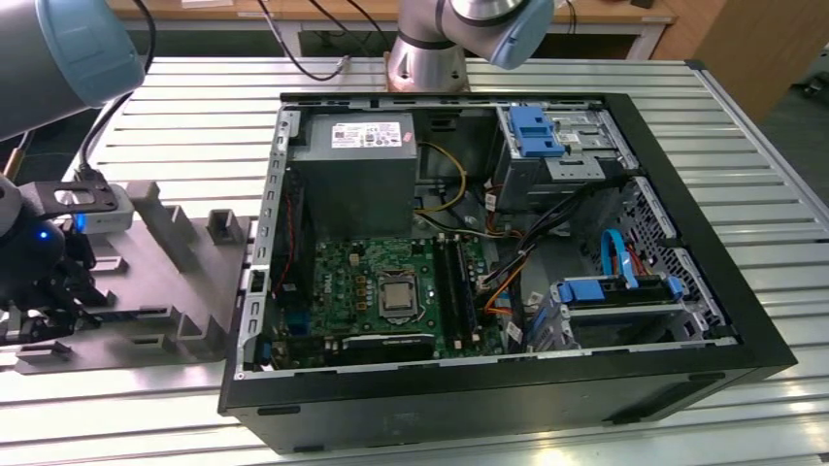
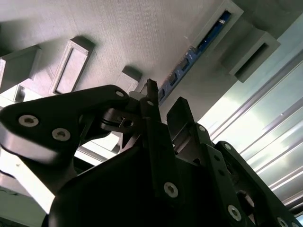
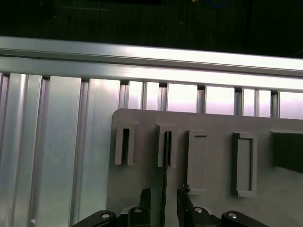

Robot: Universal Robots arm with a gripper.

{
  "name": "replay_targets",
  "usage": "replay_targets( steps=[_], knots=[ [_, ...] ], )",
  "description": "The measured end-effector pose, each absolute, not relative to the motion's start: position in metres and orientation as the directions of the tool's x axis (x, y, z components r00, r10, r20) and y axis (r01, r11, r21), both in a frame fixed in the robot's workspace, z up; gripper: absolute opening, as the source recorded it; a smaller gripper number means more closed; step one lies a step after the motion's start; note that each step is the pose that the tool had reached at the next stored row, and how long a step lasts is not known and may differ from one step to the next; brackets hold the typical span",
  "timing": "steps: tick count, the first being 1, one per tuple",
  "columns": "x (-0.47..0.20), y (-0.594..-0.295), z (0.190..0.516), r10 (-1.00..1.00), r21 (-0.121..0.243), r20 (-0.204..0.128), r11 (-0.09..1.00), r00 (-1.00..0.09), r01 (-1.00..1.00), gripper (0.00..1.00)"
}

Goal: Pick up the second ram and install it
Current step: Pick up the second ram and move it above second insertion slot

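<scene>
Nearest the lens in the second wrist view are the black linkages of the gripper [image 2: 165, 98], its two fingers apart. Past the fingertips [image 2: 151, 89] the second ram [image 2: 210, 37] stands on edge in a narrow slot of the grey holder plate [image 2: 132, 28]. Its blue board runs in a line from the slot block towards the gap between the fingers. Beyond the plate's edge lie the ribbed slats of the aluminium table [image 2: 265, 123].

In the first wrist view the gripper [image 3: 163, 193] straddles the ram [image 3: 164, 175]. One finger is on each side of the thin upright edge, with a sliver of grey plate showing between each finger and the board, so nothing is clamped. A second slot block [image 3: 125, 146] stands just beside the ram's block, and wider raised pockets [image 3: 244, 163] stand on the other side. The plate's edges are bordered by bare table slats [image 3: 57, 142], which end at a bright rail with dark space beyond.

In the exterior view the gripper [image 1: 37, 316] hangs over the plate [image 1: 169, 291] near the exterior view's left edge. The plate's other side meets the wall of the open computer case [image 1: 686, 369]. The green motherboard [image 1: 376, 282] lies inside the case, well apart from the gripper.
</scene>
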State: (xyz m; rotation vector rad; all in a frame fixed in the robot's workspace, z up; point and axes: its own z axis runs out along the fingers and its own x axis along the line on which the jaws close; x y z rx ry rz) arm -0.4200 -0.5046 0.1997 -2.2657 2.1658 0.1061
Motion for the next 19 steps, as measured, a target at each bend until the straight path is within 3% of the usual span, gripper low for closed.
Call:
replay_targets(
  steps=[8,10,19],
  knots=[
    [-0.4201,-0.5045,0.1995,-0.998,0.043,-0.052,-0.048,0.046,-0.998,0.36],
    [-0.4201,-0.5045,0.1995,-0.998,0.043,-0.052,-0.048,0.046,-0.998,0.27],
    [-0.4201,-0.5045,0.1995,-0.998,0.043,-0.052,-0.048,0.046,-0.998,0.26]
  ],
)
